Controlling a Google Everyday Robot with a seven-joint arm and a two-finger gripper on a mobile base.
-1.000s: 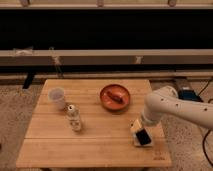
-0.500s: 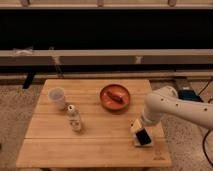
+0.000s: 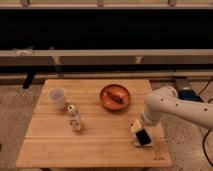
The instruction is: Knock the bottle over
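The bottle (image 3: pixel 74 119) is small and clear with a white cap and a pale patterned label. It stands upright on the left half of the wooden table (image 3: pixel 100 145), just in front of a whitish open-topped cup (image 3: pixel 57 97). My gripper (image 3: pixel 141 134) hangs from the white arm (image 3: pixel 170 105) low over the table's right front part, well to the right of the bottle and apart from it.
A reddish-brown bowl (image 3: pixel 115 97) with something red in it sits at the table's back middle. A dark wall with a long rail (image 3: pixel 105 56) runs behind the table. The floor is speckled. Cables and a blue box (image 3: pixel 189 93) lie at the right.
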